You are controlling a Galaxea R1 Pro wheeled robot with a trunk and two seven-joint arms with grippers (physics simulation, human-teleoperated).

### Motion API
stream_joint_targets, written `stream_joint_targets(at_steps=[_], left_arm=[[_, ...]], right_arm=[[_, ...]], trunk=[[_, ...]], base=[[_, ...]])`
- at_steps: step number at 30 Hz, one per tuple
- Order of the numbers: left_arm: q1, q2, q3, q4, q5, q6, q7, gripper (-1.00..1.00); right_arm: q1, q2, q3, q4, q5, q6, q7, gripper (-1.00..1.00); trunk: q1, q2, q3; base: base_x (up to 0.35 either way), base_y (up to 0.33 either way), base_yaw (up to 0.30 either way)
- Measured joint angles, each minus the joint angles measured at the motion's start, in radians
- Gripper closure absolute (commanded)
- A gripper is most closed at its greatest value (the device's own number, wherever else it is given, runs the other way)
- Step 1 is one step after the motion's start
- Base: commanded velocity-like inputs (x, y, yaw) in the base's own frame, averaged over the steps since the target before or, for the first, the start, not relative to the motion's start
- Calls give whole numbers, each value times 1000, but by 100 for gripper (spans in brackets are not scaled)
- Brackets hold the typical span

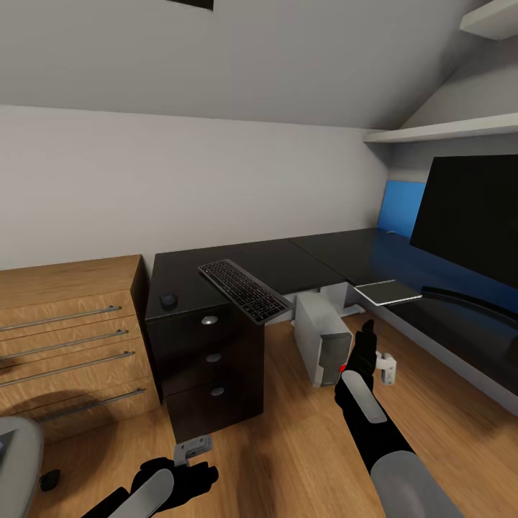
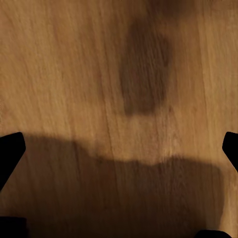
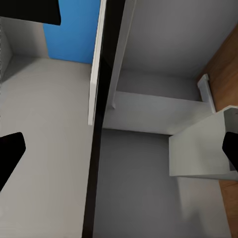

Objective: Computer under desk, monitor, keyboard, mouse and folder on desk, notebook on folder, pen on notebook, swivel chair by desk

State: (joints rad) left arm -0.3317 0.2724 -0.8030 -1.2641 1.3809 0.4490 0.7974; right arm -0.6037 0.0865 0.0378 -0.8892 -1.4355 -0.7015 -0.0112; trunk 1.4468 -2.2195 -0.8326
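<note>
The long L-shaped glossy black desk (image 1: 302,259) runs across the middle of the head view and down its right side, with a bright blue wall panel (image 1: 400,207) behind its far corner. A slim black keyboard with low flat keys (image 1: 244,289) lies at the centre of the frame, its near end jutting over the desk's front edge, and a small rounded black mouse (image 1: 168,300) sits to its left on the top above the dark drawers with round silver knobs (image 1: 210,360). The wide flat black-fronted monitor (image 1: 467,216) fills the right edge of the frame, on the desk. A small grey tower computer (image 1: 324,338) stands on the light wooden floor (image 1: 288,446) under the desk, just left of and above the right gripper (image 1: 367,332), which points up-frame toward it with its black fingers close together; its wrist view shows the fingertips (image 3: 10,153) at both frame edges, spread apart and empty. The left gripper (image 1: 193,450) hangs low at the bottom left over bare floor, below the drawers; its fingertips (image 2: 10,148) are likewise parted and hold nothing. A low light-wood chest of drawers with long metal handles (image 1: 72,338) stands at the left, and a grey padded edge of the swivel chair (image 1: 16,460) shows in the bottom left corner.
</note>
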Motion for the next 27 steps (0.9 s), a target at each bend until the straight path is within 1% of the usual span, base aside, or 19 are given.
stream_joint_targets(at_steps=[7, 8, 11, 13, 17, 27], left_arm=[[-1, 0, 0, 0, -5, 0, 0, -100], [0, -6, -3, 6, -7, 0, -3, -100], [0, -23, -3, 22, -6, -1, -1, -100], [0, -34, -3, 34, -6, -1, -1, -100], [0, -55, -2, 52, -6, -1, -1, -100], [0, -63, -4, 75, -10, -2, -3, -100]], right_arm=[[0, 1, 0, -4, -2, -2, 0, -100], [0, -5, -5, -1, -7, 4, 5, -100], [0, -19, -7, -5, -3, 1, 20, -100], [0, -19, -7, -5, -2, 1, 30, -100], [-1, -4, -6, -7, 1, -4, 22, -100], [-1, -11, -4, -10, 1, -9, 17, -100]], trunk=[[0, 0, 0], [0, 0, 0], [0, 0, 0], [0, 0, 0], [0, 0, 0], [0, 0, 0]], base=[[0, 0, 0], [0, 0, 0], [0, 0, 0], [0, 0, 0], [0, 0, 0], [0, 0, 0]])
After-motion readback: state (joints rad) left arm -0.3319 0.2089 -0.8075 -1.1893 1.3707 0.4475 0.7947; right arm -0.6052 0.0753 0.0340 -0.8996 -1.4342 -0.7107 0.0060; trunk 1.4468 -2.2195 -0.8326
